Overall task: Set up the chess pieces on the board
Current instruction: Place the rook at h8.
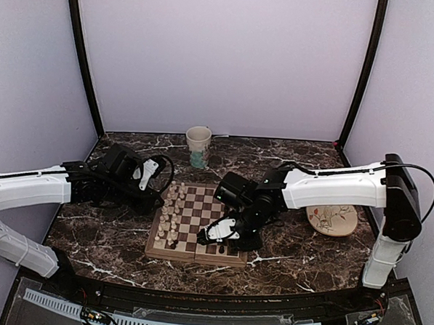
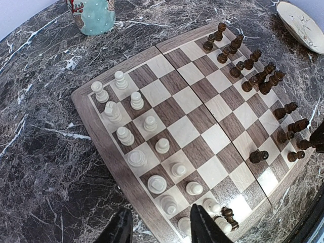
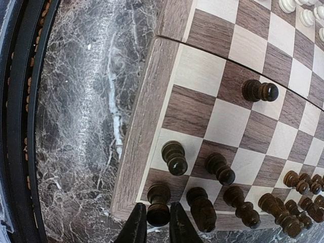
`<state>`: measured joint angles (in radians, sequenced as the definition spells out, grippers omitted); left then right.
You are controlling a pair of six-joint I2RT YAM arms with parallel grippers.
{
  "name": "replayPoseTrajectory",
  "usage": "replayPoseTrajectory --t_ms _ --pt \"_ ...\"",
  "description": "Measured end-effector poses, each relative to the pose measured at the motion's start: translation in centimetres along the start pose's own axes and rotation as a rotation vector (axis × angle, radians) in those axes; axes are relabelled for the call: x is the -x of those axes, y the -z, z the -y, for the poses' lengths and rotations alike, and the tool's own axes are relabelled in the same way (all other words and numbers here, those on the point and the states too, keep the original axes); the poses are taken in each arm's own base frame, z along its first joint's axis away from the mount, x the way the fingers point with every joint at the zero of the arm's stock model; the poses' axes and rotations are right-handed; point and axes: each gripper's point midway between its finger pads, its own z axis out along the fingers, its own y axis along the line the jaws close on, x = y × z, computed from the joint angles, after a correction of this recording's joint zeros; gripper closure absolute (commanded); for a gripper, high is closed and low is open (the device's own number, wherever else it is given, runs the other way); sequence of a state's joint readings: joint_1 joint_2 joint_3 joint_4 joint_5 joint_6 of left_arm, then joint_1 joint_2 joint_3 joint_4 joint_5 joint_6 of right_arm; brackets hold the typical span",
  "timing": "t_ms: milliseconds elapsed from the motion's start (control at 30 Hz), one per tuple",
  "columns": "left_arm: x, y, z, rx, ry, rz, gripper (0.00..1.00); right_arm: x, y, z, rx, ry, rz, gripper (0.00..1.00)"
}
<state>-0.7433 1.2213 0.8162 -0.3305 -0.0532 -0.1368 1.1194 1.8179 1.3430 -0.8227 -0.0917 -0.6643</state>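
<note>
Right fingers (image 3: 135,229) at board (image 3: 148,131), dark marble table (image 3: 86,126), lilac walls (image 1: 222,61)

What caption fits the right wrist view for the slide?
Right hand straddling a dark piece on the corner square of the board, more dark pieces standing beside it.

Left end effector (image 2: 159,215): fingers wide apart, angled downward. Right end effector (image 3: 157,215): fingers narrowly apart, arm reaching left.

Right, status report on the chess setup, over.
Left claw open, empty, near white pieces. Right claw straddling corner dark piece, grip unclear. One dark pawn forward of its rows.
</note>
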Motion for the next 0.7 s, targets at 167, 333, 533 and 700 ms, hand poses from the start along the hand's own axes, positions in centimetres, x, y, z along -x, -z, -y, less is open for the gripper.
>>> replayPoseTrajectory --t_ms 167,333,533,700 --pt "-0.03 -0.04 0.0 0.0 -0.002 -0.002 0.59 0.08 -0.25 0.17 -0.005 0.0 0.001 0.81" --pt "-0.11 -0.14 0.0 0.0 -0.003 -0.005 0.59 0.1 -0.38 0.21 -0.005 -0.003 0.0 0.8" --pt "-0.11 -0.14 0.0 0.0 -0.003 -0.005 0.59 0.06 -0.46 0.18 -0.003 -0.007 -0.002 0.81" --pt "-0.12 -0.14 0.0 0.0 -0.003 -0.006 0.59 0.0 -0.46 0.14 -0.001 -0.008 -0.004 0.83"
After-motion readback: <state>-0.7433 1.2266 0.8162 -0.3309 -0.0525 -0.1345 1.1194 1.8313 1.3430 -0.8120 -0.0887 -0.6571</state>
